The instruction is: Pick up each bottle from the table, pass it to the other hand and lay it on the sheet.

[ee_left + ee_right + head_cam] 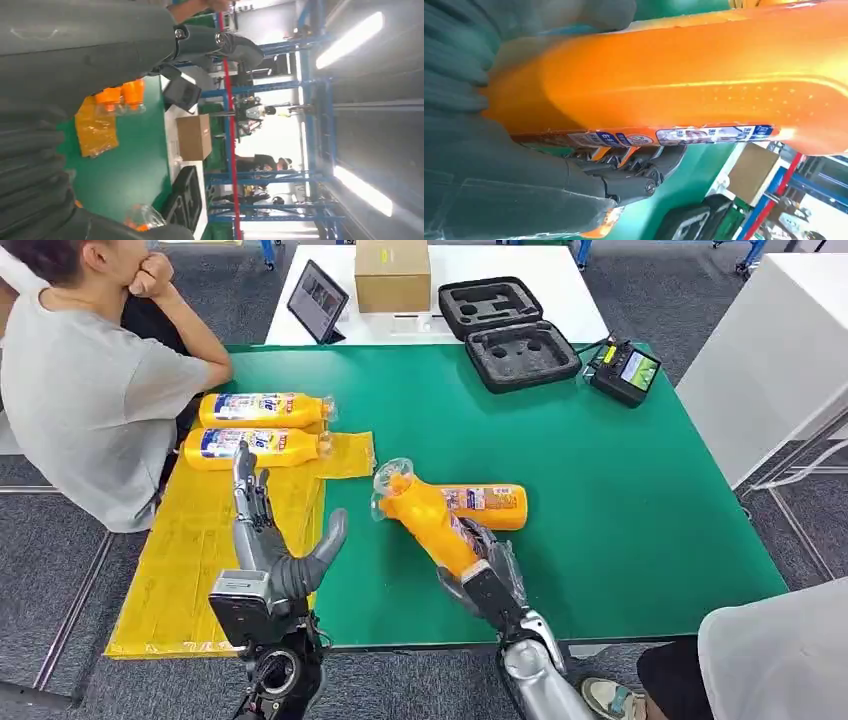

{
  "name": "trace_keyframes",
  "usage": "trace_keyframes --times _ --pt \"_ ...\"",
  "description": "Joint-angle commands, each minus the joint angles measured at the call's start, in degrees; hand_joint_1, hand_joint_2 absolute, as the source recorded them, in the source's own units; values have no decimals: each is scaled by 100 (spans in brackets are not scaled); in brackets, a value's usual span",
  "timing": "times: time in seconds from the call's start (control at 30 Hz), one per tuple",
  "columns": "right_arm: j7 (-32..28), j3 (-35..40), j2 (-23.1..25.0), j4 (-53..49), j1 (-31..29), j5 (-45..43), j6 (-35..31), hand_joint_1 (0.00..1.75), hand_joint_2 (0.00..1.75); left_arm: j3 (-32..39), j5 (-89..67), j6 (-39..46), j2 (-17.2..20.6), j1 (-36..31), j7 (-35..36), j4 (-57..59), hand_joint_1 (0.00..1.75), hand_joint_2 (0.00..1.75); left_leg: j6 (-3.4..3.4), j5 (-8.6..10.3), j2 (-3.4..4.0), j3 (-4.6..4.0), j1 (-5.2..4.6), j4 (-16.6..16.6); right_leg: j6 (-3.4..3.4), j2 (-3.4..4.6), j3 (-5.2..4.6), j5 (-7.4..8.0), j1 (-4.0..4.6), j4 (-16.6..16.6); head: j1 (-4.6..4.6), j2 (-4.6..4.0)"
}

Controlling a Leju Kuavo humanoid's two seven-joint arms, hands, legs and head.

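Green cloth covers the table [620, 490], with a yellow sheet [190, 560] at nine o'clock already carrying two bottles [258, 427]. At centre, the right hand [480, 575] grasps an orange bottle [425, 518] by its base, cap tilted toward eleven o'clock; another bottle [488, 506] lies just behind. The left hand [275, 550] waits at seven o'clock, fingers spread and empty. Handover looks next: bring the bottle across to it.

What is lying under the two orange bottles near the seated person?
The two orange bottles lie side by side on the yellow sheet, which rests on the green table. The sheet hides the table surface beneath them.
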Motion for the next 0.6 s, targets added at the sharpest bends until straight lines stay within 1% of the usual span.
trace_keyframes --times 0.03,0.07,0.1,0.4,0.43,0.6 --pt "-98 39 32 -800 193 -248 -204 175 175 -480 574 -18 119 -221 22 1248 0 175 -7 -4 -17 16 -3 -8 -5 -9 18 -10 -4 -4 2 0" --pt "-14 139 -8 -973 253 -221 -151 175 175 -561 716 -64 65 -333 22 1522 0 175 -6 -3 -16 12 -3 -8 -4 -9 13 -8 -4 -3 0 0" --pt "7 228 -27 -1044 242 -264 -134 175 175 -624 896 -318 83 -341 22 1768 0 175 -5 0 -19 4 -3 -6 -3 -14 7 -7 -3 -3 0 0" --pt "7 228 -27 -1044 242 -264 -134 175 175 -624 896 -318 83 -341 22 1768 0 175 -4 -1 -9 -11 -2 -5 -3 -4 -11 -3 -2 -3 0 0" --pt "7 228 -27 -1044 242 -264 -134 175 175 -624 896 -318 83 -341 22 1768 0 175 -7 -6 -10 -1 -1 -4 -5 -3 -1 -8 -2 -2 0 0" --pt "-20 517 -48 -1045 141 -358 -35 175 175 -885 865 -375 76 -611 22 2459 0 175 -4 0 -10 -12 -3 -4 -3 -5 -12 -3 -2 -3 0 0"
